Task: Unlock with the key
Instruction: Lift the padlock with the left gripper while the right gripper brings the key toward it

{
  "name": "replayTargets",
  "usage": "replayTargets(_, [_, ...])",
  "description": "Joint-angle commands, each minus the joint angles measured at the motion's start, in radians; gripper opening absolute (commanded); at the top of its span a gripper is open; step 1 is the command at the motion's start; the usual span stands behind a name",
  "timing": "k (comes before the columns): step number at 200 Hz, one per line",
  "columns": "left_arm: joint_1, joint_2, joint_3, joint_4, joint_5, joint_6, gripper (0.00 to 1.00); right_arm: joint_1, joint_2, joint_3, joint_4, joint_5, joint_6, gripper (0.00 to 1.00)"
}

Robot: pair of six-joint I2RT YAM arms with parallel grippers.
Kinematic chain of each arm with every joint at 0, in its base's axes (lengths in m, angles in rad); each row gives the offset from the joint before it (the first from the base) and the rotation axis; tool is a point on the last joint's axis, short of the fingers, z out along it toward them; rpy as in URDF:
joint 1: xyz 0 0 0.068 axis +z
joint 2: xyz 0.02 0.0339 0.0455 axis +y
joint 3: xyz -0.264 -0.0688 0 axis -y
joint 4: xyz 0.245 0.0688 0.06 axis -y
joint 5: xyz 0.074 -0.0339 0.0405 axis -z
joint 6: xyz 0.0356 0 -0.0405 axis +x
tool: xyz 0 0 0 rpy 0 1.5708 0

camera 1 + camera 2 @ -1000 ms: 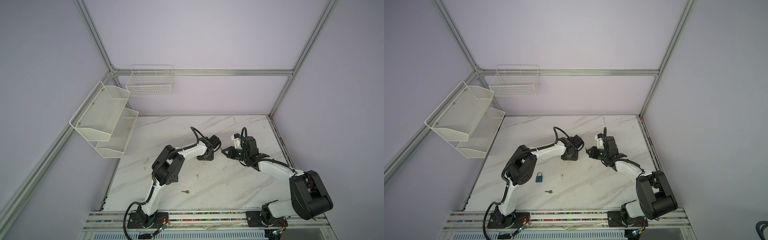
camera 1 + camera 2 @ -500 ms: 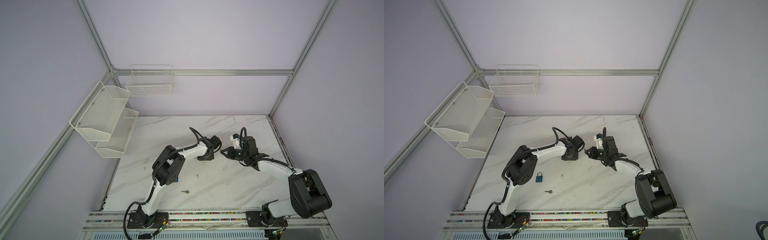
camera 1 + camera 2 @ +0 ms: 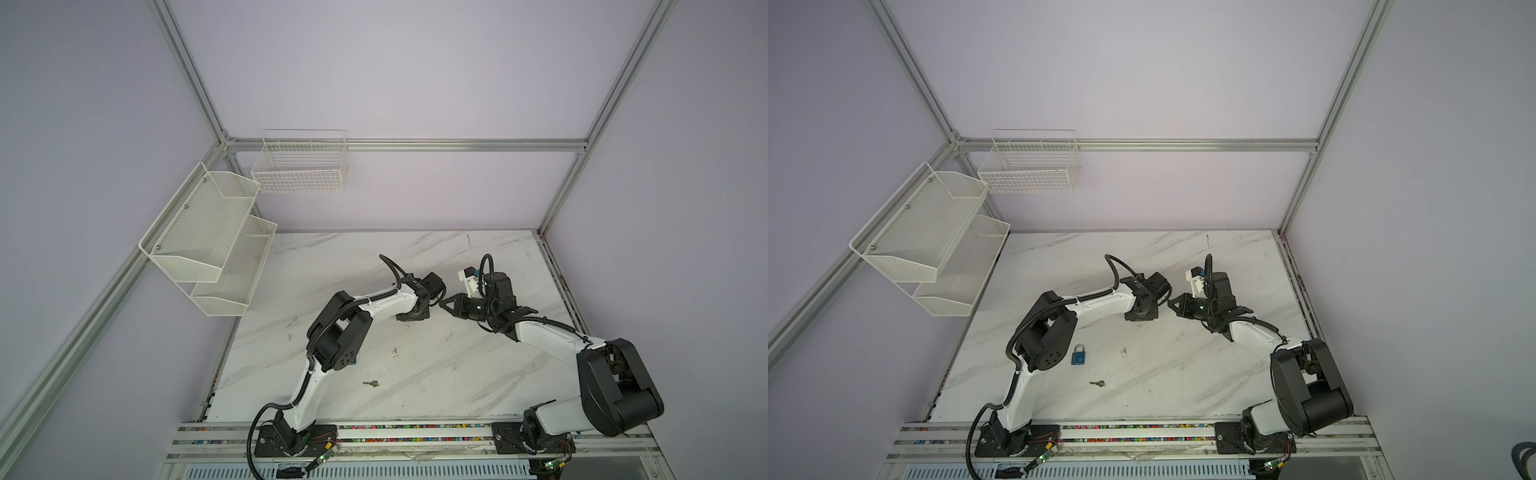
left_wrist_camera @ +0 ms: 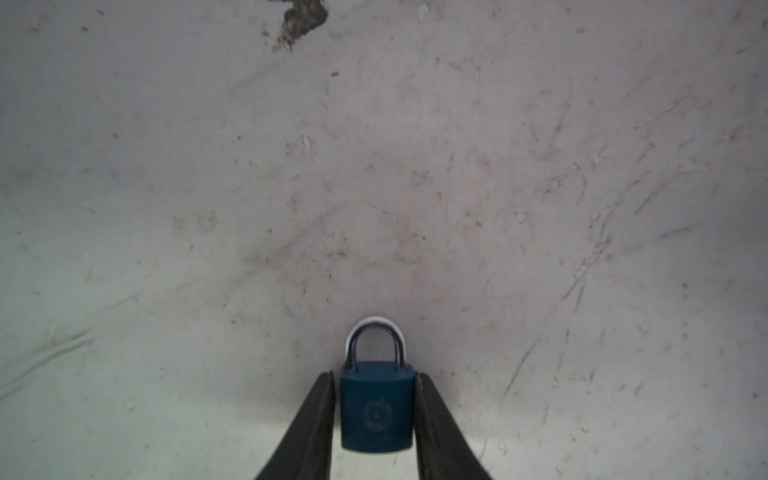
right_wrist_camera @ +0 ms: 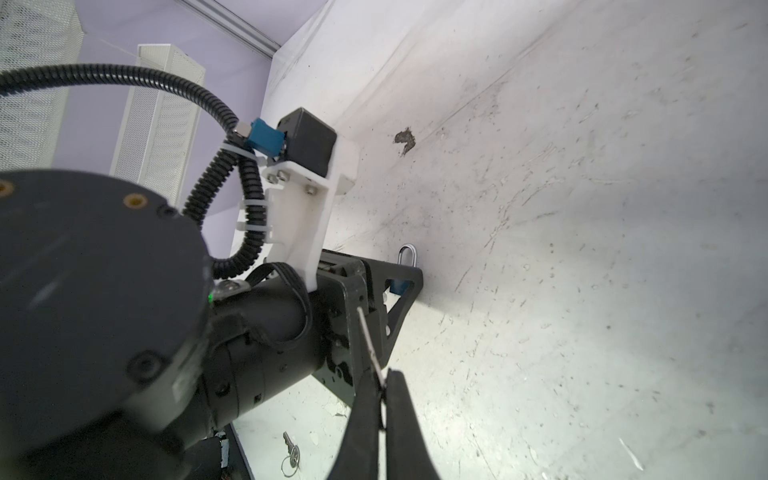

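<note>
A blue padlock (image 4: 377, 411) with a silver shackle sits between the black fingers of my left gripper (image 4: 374, 376). The fingers lie against both of its sides and the shackle points away from the gripper. In the right wrist view the same padlock (image 5: 405, 259) pokes out past the left gripper, low over the table. My right gripper (image 5: 384, 384) is shut on the key (image 5: 368, 340), whose thin silver blade sticks out of the fingertips. In both top views the right gripper (image 3: 442, 302) points at the left gripper (image 3: 412, 318) from close by, near the table's middle.
A second blue padlock (image 3: 1077, 355) lies on the marble table (image 3: 1183, 374) beside the left arm's elbow. A second key (image 3: 1097, 383) on a ring lies nearer the front edge. White mesh shelves (image 3: 208, 241) and a wire basket (image 3: 299, 166) hang on the walls.
My right gripper has edged slightly toward the left gripper with the key. The left fingers have drawn in on the padlock. The left arm has hardly moved.
</note>
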Motion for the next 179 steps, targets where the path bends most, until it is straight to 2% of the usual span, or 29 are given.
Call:
replayTargets(1, [-0.007,0.068,0.025,0.021,0.076,-0.031,0.31,-0.004,-0.028,0.003,0.000,-0.002,-0.031,0.00])
replayTargets(62, [-0.005,0.008,-0.032,0.057,0.071,-0.031,0.19,-0.003,-0.056,-0.005,-0.042,0.022,-0.045,0.00])
replayTargets(115, [0.005,-0.147,-0.167,0.112,0.038,-0.035,0.00,-0.004,-0.055,0.032,-0.113,0.081,-0.069,0.00])
replayTargets(154, [0.030,-0.302,-0.317,0.196,0.041,-0.079,0.00,0.025,-0.042,0.071,-0.157,0.127,-0.067,0.00])
replayTargets(179, [0.058,-0.361,-0.358,0.198,0.053,-0.089,0.00,0.063,-0.026,0.087,-0.172,0.181,-0.066,0.00])
